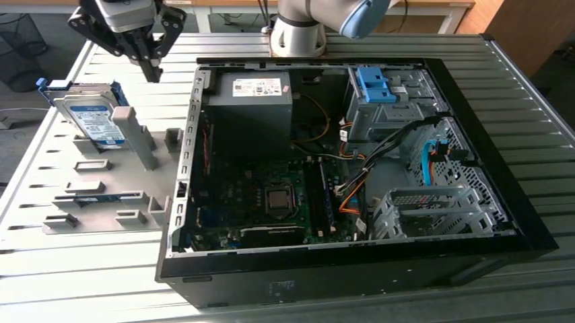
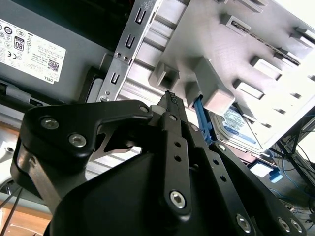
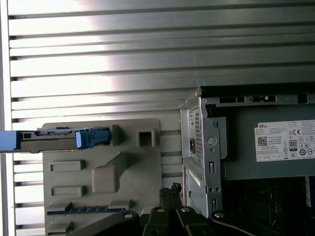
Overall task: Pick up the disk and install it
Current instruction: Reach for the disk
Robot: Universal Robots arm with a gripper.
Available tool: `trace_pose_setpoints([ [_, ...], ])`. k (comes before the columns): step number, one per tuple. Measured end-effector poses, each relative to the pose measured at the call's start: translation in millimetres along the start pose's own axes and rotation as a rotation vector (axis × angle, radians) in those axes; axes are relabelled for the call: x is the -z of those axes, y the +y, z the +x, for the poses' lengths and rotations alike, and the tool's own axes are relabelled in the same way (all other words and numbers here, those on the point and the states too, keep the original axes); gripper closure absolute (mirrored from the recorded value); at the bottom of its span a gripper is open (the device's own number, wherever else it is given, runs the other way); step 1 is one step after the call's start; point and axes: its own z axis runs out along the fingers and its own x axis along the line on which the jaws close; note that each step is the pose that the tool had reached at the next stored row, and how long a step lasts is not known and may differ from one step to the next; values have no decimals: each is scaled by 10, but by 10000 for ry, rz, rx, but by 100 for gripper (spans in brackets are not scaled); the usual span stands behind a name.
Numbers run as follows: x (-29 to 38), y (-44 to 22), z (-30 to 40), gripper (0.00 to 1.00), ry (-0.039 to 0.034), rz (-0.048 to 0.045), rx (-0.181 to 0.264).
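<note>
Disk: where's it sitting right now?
In the exterior view, the disk stands on edge in the grey fixture at the exterior view's left, beside the open computer case; the gripper hovers close by, not touching it.

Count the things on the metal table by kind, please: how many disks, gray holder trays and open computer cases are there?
disk: 1
gray holder tray: 1
open computer case: 1
Total: 3
</note>
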Motion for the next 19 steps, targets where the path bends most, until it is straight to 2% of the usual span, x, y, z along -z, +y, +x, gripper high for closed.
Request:
trace_pose_setpoints([
  [19, -1, -4, 48, 89, 0, 0, 1],
])
